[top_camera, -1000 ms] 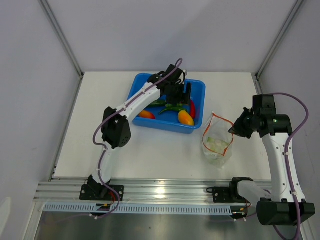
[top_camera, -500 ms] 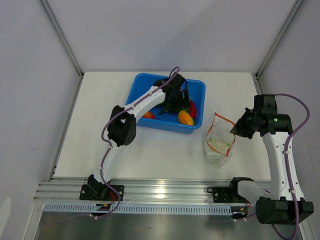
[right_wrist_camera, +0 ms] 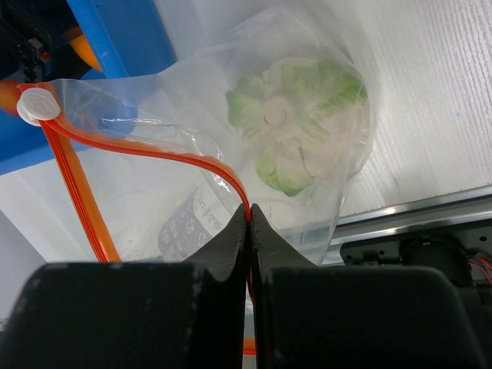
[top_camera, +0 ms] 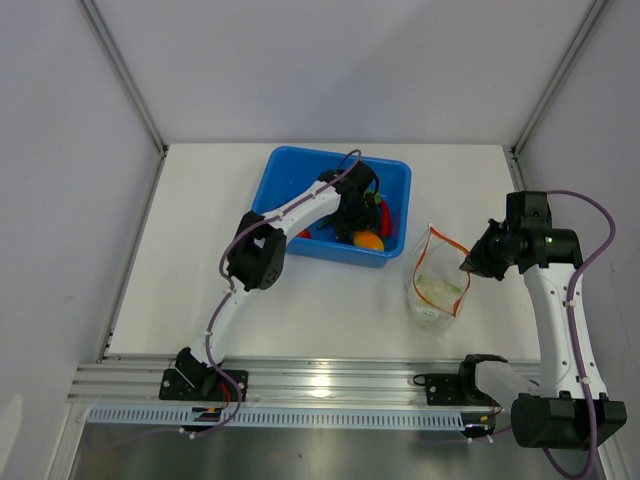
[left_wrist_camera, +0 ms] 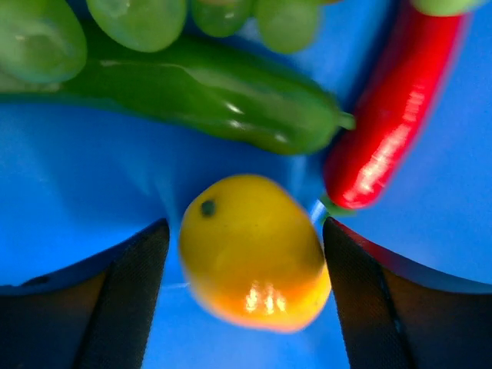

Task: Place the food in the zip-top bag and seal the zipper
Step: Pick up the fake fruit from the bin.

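Observation:
My left gripper (left_wrist_camera: 244,265) is open inside the blue tub (top_camera: 290,165), its fingers on either side of a yellow-orange fruit (left_wrist_camera: 252,250) without touching it. Beyond it lie a dark green pepper (left_wrist_camera: 207,96), green grapes (left_wrist_camera: 138,19) and a red chili (left_wrist_camera: 388,115). In the top view the gripper (top_camera: 362,225) is over the orange fruit (top_camera: 369,240). My right gripper (right_wrist_camera: 248,211) is shut on the orange-red zipper (right_wrist_camera: 161,150) of the clear bag (top_camera: 437,285), holding its mouth up. A white and green cauliflower (right_wrist_camera: 296,123) lies inside the bag.
The tub stands at the table's back middle, left of the bag. A white slider tab (right_wrist_camera: 34,104) sits at the end of the zipper. A metal rail (top_camera: 330,385) runs along the near edge. Grey walls enclose the table.
My left gripper has moved down in the tub, from above the green produce to around the yellow-orange fruit. The right gripper and bag have barely moved.

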`<state>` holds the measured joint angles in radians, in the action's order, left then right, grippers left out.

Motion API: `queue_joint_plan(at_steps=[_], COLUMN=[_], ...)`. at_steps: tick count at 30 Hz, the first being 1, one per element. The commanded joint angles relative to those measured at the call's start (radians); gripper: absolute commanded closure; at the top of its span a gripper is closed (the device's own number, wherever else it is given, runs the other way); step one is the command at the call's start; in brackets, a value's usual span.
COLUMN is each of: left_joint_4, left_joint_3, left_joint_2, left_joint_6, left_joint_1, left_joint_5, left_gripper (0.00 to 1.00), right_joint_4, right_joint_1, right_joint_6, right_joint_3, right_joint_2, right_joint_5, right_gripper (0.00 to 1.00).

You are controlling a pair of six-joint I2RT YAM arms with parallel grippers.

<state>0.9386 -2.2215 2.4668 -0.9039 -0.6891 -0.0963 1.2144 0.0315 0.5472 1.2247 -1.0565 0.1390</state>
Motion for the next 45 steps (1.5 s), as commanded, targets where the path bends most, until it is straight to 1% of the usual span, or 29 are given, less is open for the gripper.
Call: queue_joint_plan(at_steps=[1, 4, 7, 8, 9, 10, 13, 14, 16, 17, 19, 25, 30, 33, 36, 39, 41, 42, 44, 45], left_joint_4=[0.019, -0.001, -0.015, -0.023, -0.046, -0.055, -0.057, -0.057, -0.050, -0.047, -0.037, -0.023, 0.014, 0.006, -0.001, -0.032, -0.043, -0.050, -0.063, -0.069], left_joint_3=[-0.044, -0.015, 0.026, 0.063, 0.075, 0.088, 0.100, 0.099, 0.098, 0.098, 0.098, 0.108, 0.114, 0.135, 0.149, 0.189, 0.191, 0.191, 0.189, 0.198], left_joint_2=[0.030, 0.015, -0.008, -0.025, -0.035, -0.049, -0.060, -0.063, -0.075, -0.081, -0.097, -0.166, -0.268, -0.334, -0.387, -0.449, -0.479, -0.505, -0.535, -0.575], left_joint_6=[-0.050, -0.055, -0.058, -0.056, -0.056, -0.058, -0.049, -0.046, -0.035, -0.032, -0.021, 0.037, 0.094, 0.128, 0.151, 0.164, 0.177, 0.209, 0.229, 0.252], left_joint_1=[-0.006, -0.006, -0.006, -0.006, -0.006, -0.006, -0.004, -0.004, -0.003, -0.003, -0.003, 0.002, 0.011, 0.020, 0.020, 0.020, 0.017, 0.017, 0.011, 0.008], left_joint_5=[-0.031, -0.025, -0.025, -0.026, -0.034, -0.037, -0.033, -0.031, -0.020, -0.019, -0.010, 0.017, 0.078, 0.092, 0.087, 0.052, 0.035, 0.005, 0.000, -0.012], left_gripper=[0.20, 0.21, 0.31, 0.41, 0.46, 0.56, 0.71, 0.79, 0.85, 0.93, 0.99, 0.99, 0.99, 0.99, 0.99, 0.99, 1.00, 1.00, 0.99, 0.99], right_joint_4=[0.008, 0.011, 0.008, 0.008, 0.007, 0.002, -0.004, -0.010, -0.015, -0.021, -0.029, -0.070, -0.092, -0.076, -0.053, -0.055, -0.061, -0.068, -0.085, -0.098], right_joint_1=[0.007, 0.010, 0.011, 0.013, 0.015, 0.016, 0.019, 0.021, 0.022, 0.024, 0.027, 0.033, 0.033, 0.033, 0.033, 0.033, 0.033, 0.033, 0.033, 0.033], right_joint_6=[-0.020, -0.024, -0.030, -0.032, -0.033, -0.033, -0.036, -0.035, -0.038, -0.038, -0.044, -0.053, -0.056, -0.061, -0.064, -0.061, -0.059, -0.056, -0.052, -0.046], right_joint_3=[0.001, -0.001, -0.001, 0.002, 0.002, -0.001, -0.005, -0.008, -0.014, -0.016, -0.016, -0.019, -0.022, -0.017, -0.019, -0.036, -0.050, -0.068, -0.091, -0.114], right_joint_2=[0.015, 0.018, 0.020, 0.020, 0.020, 0.020, 0.020, 0.020, 0.018, 0.018, 0.016, 0.004, 0.023, 0.035, 0.039, 0.038, 0.036, 0.035, 0.035, 0.033], right_joint_5=[-0.006, -0.010, -0.010, -0.009, -0.007, -0.004, 0.001, 0.005, 0.013, 0.017, 0.022, 0.036, 0.021, 0.004, -0.009, 0.002, 0.020, 0.028, 0.062, 0.074], right_gripper=[1.00, 1.00, 1.00, 1.00, 1.00, 1.00, 1.00, 1.00, 1.00, 1.00, 1.00, 1.00, 1.00, 1.00, 1.00, 1.00, 1.00, 1.00, 1.00, 1.00])
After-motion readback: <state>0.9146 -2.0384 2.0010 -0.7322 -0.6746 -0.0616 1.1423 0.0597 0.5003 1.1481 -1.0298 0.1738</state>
